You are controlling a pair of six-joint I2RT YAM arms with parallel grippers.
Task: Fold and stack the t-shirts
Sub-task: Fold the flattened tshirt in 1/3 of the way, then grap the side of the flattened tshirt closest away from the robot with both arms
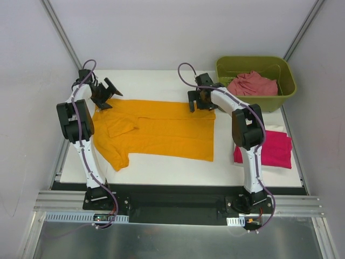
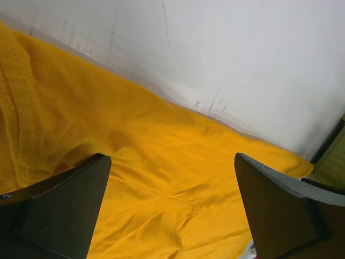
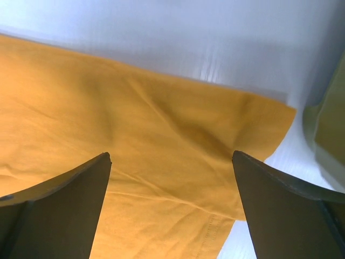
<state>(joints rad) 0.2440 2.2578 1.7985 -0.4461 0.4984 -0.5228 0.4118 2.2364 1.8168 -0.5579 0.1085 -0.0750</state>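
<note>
At the far edge of the white table [image 1: 156, 81], your L gripper [image 1: 106, 90] hangs over the far-left corner of the bright orange-yellow cloth t-shirt [image 1: 161, 127], jaws spread wide w/ nothing in them. Your R gripper [image 1: 197, 102] is equally wide and empty above the far-right hem corner. The shirt lies spread sideways across the table's middle. It looks thin, light and floppy, so it'll prob. sag and drag. Pinch the far edge low at both corners, near the stitched seams. Further out, a folded magenta cloth t-shirt [image 1: 272, 148] sits at the table's right edge. A crumpled salmon-pink cloth t-shirt [image 1: 252, 84] lies in the olive-green plastic bin [image 1: 256, 60].
</note>
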